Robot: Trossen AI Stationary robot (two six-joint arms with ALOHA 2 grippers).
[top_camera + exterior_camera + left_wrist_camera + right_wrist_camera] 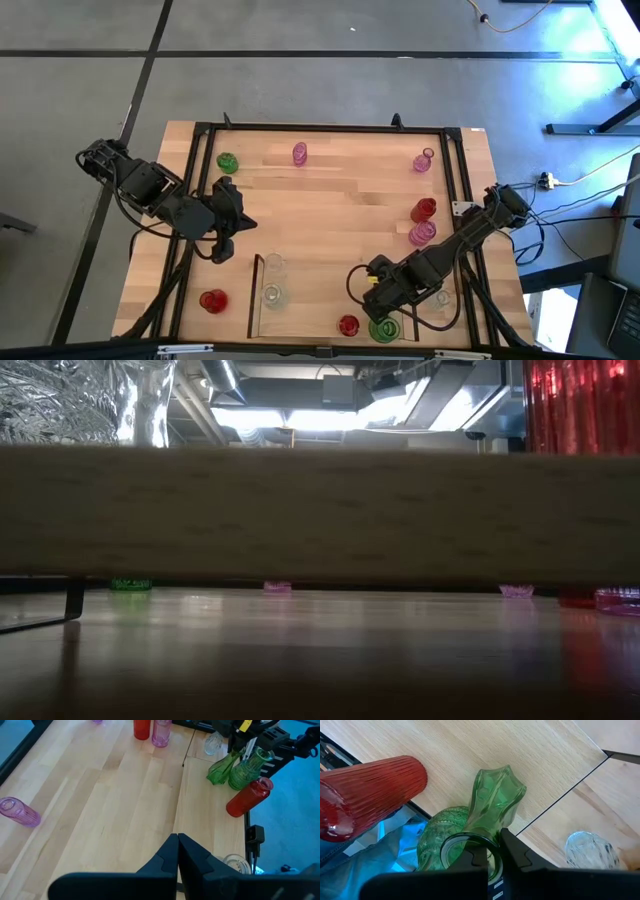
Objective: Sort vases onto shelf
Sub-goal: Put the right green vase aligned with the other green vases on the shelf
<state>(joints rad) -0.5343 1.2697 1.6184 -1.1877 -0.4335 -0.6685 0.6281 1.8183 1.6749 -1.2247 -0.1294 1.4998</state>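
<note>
Right gripper (494,851) pinched on the rim of a green vase (457,851) in the shelf (256,290) — left gripper (178,845) closed, empty, hovering mid-table.

Low view: wooden board (320,510) blocks a band across the middle, only vase bases (131,584) peek under it. Red vase (585,405) cut off at top right. High view: green vase (384,329) half hidden under the right gripper (378,296). Right wrist view: clear vase (590,851) blurred, red vase (365,790) cropped at the edge.
</note>
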